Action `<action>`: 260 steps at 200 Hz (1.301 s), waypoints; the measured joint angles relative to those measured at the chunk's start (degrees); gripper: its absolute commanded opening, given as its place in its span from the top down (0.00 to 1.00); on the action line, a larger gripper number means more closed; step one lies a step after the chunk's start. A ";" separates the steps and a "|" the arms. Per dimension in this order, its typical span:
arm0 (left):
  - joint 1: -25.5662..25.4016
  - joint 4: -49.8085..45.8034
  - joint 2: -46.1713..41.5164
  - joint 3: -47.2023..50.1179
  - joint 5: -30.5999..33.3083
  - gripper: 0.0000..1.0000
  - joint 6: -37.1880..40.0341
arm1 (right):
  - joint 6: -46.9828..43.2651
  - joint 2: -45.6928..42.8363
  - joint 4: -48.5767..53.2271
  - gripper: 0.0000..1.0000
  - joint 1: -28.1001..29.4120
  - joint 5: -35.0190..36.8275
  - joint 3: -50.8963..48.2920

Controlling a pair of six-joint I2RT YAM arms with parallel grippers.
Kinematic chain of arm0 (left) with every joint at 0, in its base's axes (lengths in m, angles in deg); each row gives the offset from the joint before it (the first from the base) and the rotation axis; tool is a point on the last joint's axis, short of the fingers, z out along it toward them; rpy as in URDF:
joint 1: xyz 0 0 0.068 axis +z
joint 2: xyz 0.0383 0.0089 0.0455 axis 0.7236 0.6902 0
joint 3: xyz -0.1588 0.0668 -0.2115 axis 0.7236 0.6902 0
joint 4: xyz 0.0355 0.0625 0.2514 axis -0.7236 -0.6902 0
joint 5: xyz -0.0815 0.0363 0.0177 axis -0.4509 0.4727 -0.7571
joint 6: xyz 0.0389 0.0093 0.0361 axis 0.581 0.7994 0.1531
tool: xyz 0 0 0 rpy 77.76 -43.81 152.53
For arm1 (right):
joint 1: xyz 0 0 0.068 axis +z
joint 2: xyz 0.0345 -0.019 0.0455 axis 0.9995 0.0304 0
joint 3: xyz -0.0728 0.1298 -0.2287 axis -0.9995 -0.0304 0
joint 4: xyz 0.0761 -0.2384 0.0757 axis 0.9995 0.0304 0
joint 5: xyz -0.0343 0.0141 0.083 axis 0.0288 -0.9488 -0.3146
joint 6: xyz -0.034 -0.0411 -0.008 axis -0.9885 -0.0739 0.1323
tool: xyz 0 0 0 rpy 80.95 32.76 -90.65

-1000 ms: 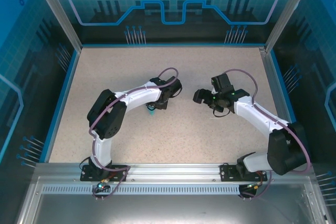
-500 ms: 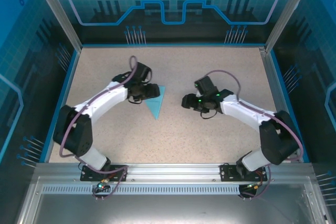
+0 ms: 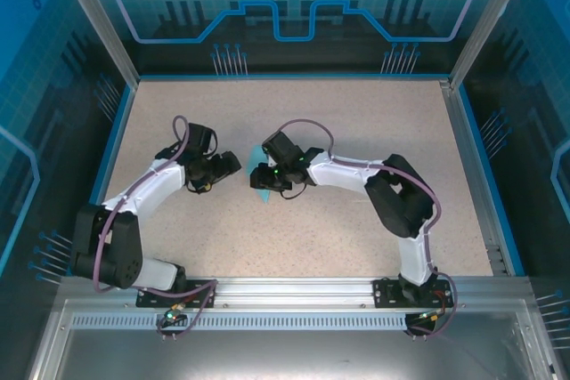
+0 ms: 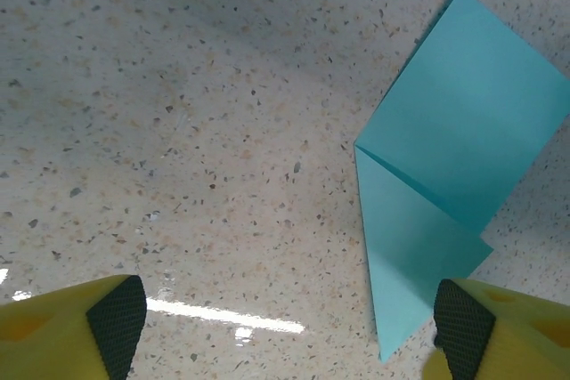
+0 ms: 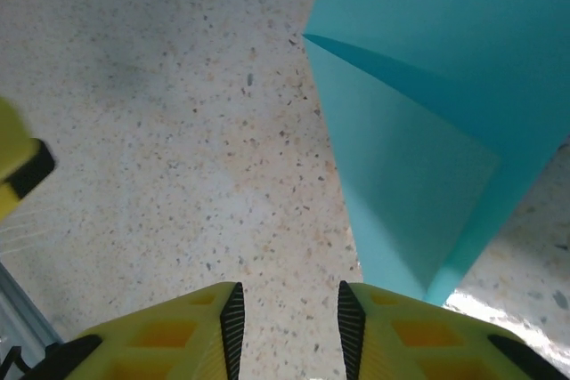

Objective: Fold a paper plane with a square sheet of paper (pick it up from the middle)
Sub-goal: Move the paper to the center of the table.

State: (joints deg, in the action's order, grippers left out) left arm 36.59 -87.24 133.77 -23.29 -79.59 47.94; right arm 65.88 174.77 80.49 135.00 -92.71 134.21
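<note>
Table: a speckled beige tabletop (image 3: 356, 122) inside an enclosure with blue printed walls (image 3: 294, 6).
Paper: the sheet of paper (image 3: 264, 194), light cyan and already folded, lies flat near the middle of the table, between the two arms' ends.
Paper shape: from the left wrist it (image 4: 463, 122) shows a slanted four-sided upper part, with a pointed triangular flap running down from a crease.
Left gripper: the left gripper (image 3: 233, 165) sits just left of the paper; from its own camera it (image 4: 285, 327) is spread wide over bare table, holding nothing, its right-hand pad (image 4: 461, 327) next to the flap's lower tip.
Right gripper: the right gripper (image 3: 258, 177) is over the paper's middle and lower part, the arm reaching in from the right.
Right claw: from its wrist the right gripper (image 5: 287, 318) has its jaws drawn near each other with a narrow gap; only table shows between them, nothing pinched.
Paper by right claw: the sheet (image 5: 427, 113) lies to the right, its lower corner at the right-hand finger (image 5: 419, 340).
</note>
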 measured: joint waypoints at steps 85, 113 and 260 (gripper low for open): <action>0.24 1.97 -0.35 0.61 -2.23 0.09 0.00 | -1.88 4.74 1.09 0.67 -1.22 -3.74 0.70; 0.24 2.34 -0.33 0.61 -2.95 0.09 0.00 | -6.40 4.70 0.81 0.68 -2.69 -7.19 -1.29; 0.22 9.70 0.20 4.31 -12.52 0.09 -3.10 | -10.49 -21.53 0.52 0.63 -9.94 -7.30 -18.56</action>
State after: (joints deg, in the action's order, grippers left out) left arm 36.81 -77.53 133.96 -18.99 -92.11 44.84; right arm 55.38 153.24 81.01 125.06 -100.01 115.65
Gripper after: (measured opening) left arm 0.910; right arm 0.362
